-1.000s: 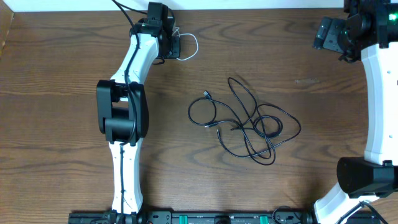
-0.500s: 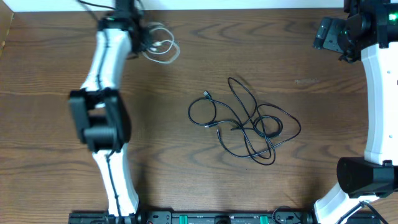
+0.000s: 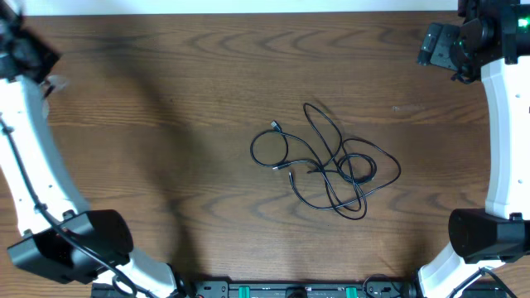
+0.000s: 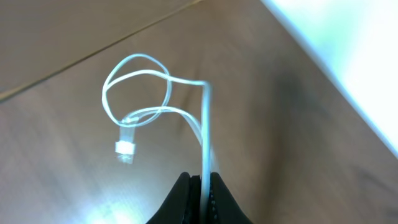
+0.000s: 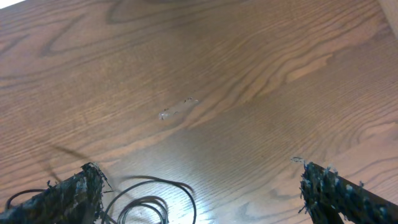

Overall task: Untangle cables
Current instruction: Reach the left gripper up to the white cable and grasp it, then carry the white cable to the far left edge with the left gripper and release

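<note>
A: Nearest first. What lies mid-desk?

B: Black cords, one loose knot of loops in the middle of the desk, a shade toward the right edge. Neither arm is near them.

A: Far side?

B: Far left corner: the left claw, tips pressed together on the white cord, pinching a single strand. Past the pinch the cord arches over and falls into two or three loops, with the plug at the end. The wrist view is smeared, so I cannot tell whether the plug touches the wood or hangs above it.

A: Far right corner?

B: The right claw, fingers spread wide with nothing between them, well apart from the knot.

A: Step in hand, as you read it?

B: My judgement: parking the white cord by itself, well apart from the black ones.

A: How to do it well?

B: Lower until the loops and plug rest on the wood before letting go. The cord looks springy, and the far and left edges are close, so a drop could send it over. Keep it inside the corner. Spread the tips fully and lift straight up, so the strand doesn't snag and trail after the arm. After that the knot likely wants both claws: one to pin, one to draw out a free end.
</note>
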### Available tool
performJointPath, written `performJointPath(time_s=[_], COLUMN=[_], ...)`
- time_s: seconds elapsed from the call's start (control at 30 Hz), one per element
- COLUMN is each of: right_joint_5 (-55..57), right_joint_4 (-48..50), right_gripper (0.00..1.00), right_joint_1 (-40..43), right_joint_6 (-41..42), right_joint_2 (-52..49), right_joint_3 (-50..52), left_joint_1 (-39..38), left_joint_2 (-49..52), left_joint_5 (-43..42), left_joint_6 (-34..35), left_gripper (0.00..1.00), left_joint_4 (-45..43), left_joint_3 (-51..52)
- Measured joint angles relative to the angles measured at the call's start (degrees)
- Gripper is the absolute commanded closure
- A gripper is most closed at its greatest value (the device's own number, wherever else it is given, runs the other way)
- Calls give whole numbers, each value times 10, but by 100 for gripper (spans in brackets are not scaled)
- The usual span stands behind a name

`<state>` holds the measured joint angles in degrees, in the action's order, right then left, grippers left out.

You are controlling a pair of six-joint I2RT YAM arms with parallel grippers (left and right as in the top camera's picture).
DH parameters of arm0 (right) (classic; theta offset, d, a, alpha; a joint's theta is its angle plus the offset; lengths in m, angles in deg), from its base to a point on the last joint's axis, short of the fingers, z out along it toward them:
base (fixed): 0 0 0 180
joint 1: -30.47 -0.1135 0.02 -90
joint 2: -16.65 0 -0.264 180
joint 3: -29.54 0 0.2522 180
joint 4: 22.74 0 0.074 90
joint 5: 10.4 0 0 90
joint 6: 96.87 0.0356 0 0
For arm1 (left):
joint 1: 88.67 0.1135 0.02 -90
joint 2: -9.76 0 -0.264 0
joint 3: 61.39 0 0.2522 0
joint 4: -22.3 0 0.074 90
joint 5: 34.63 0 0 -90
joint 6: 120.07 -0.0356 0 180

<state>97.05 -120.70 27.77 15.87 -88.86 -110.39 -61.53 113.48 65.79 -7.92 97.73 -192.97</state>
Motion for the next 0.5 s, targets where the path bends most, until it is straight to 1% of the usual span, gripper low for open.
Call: performJointPath(time_s=[0.1, 0.2, 0.37, 0.5], right_joint_5=[0, 0, 0, 0], right_joint_4=[0, 0, 0, 0], right_gripper=[1, 1, 1, 1], right_joint_1=[0, 0, 0, 0], right_joint_6=[0, 0, 0, 0], right_joint_2=[0, 0, 0, 0], right_joint_3=[0, 0, 0, 0], left_joint_1=[41, 69, 100, 121], left_joint_2=[4, 4, 7, 12], left_joint_5=[3, 5, 5, 5], left_joint_6=[6, 8, 8, -4], left_gripper=[93, 92, 93, 93], left_joint_4=[27, 28, 2, -47], left_joint_3=[4, 12, 24, 27])
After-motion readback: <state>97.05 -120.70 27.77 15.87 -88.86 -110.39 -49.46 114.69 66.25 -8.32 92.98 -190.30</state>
